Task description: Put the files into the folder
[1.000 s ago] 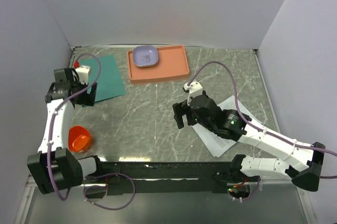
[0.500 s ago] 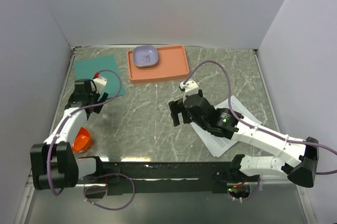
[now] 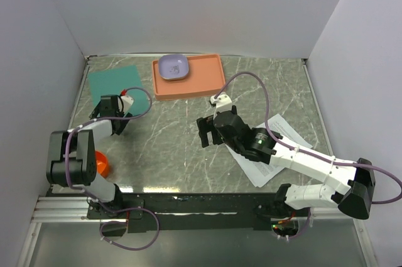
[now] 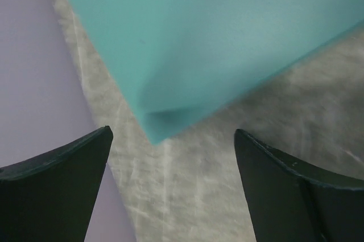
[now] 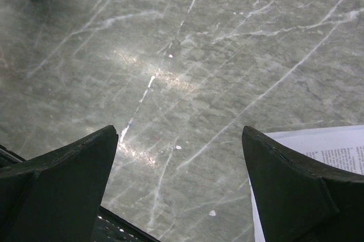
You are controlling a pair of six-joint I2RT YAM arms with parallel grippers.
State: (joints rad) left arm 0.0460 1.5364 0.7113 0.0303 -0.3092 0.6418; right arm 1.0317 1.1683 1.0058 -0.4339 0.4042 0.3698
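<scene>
Nearest, the files (image 3: pixel 256 171) lie flat, the right gripper (image 5: pixel 179 131) spread empty over the table (image 3: pixel 169 154) just beside them; farther back, the left gripper (image 4: pixel 172 134), also wide and empty, faces a corner of the folder (image 3: pixel 113 80), likely to lift its cover.

The folder (image 3: pixel 113 81) is lying flat on the table (image 3: pixel 169 135) in its far left corner, close beside the left wall. To its right, along the far edge, the tray (image 3: pixel 201 81) is sitting, and a bowl (image 3: pixel 173 67) is resting in the tray's left end. The files (image 3: pixel 279 154) are lying on the table at the near right, well apart from the folder and partly under the right arm. A cup (image 3: pixel 102 166) is standing at the near left, before the folder, partly hidden by the left arm. The left gripper (image 4: pixel 170 156) is hovering at the folder's near corner. The right gripper (image 5: pixel 179 156) is hanging over the middle of the table, just left of the files.
</scene>
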